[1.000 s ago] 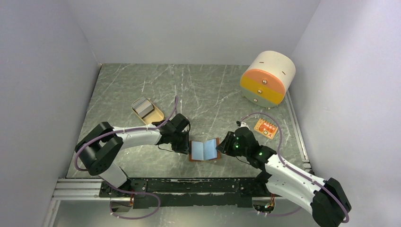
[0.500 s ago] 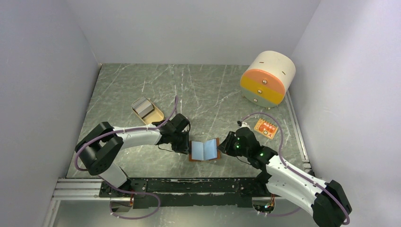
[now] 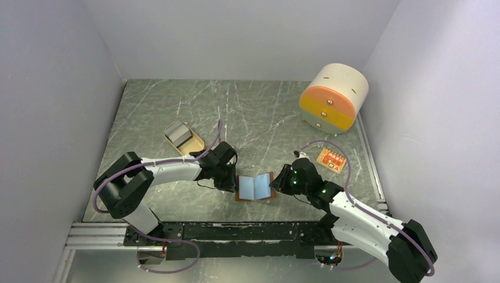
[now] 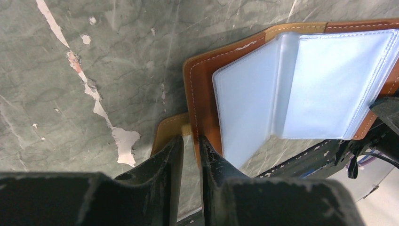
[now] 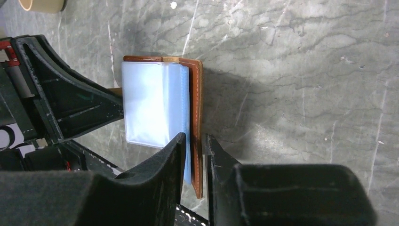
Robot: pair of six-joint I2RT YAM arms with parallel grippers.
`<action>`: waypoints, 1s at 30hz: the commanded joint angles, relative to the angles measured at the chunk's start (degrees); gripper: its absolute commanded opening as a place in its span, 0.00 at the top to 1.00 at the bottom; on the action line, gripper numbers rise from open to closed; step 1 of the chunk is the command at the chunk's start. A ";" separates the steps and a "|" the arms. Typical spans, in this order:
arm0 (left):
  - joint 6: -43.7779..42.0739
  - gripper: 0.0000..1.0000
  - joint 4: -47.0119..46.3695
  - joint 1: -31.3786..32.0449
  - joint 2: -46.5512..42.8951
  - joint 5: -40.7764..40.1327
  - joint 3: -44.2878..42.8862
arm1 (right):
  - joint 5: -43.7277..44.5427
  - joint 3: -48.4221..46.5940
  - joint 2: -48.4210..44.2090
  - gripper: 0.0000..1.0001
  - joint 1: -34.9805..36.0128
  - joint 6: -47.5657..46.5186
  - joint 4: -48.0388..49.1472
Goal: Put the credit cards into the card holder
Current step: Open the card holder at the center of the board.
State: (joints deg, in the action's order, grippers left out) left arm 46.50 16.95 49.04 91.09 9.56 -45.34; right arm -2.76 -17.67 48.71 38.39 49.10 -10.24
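At lower centre of the overhead view, the right gripper (image 5: pixel 194 141) has just tightened onto one edge of the wallet (image 3: pixel 255 186); the left gripper (image 4: pixel 190 140) clamps the other, holding it open.

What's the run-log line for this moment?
card holder: open on table | left tool: pinching its tab | right tool: pinching opposite cover | credit cards: in dish, not yet inserted

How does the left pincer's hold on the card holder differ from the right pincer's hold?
The left pincer pinches the tan tab at the left cover of the card holder; the right pincer pinches the right cover at its stitched edge. The left pincer reaches in from the holder's left side, the right pincer from its right. Both are shut on the holder, which lies open.
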 commanded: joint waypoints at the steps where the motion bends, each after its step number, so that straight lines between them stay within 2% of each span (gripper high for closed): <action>1: -0.09 0.75 -0.84 0.24 -1.17 1.12 -0.54 | -1.38 -0.20 -0.51 0.76 -0.42 -0.18 2.64; 15: 0.17 0.75 -1.10 0.18 -1.36 1.89 -0.45 | -3.49 1.90 0.09 0.99 -0.42 -0.10 6.87; 23: 0.97 0.70 1.20 -0.16 -4.30 -0.04 -0.93 | -2.66 3.18 1.15 1.00 -0.41 -0.06 7.88; 27: 1.68 0.66 2.15 -3.63 -10.64 0.83 -0.38 | -2.58 2.98 1.38 1.00 -0.51 -0.06 7.97; 30: -0.18 0.63 5.79 -7.96 -16.36 -1.41 -2.19 | -2.63 2.44 1.24 1.00 -0.49 -0.06 8.10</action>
State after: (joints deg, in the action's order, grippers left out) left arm 47.40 19.07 45.67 81.52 10.24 -45.34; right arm -5.19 -15.16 50.04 38.33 49.04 -3.20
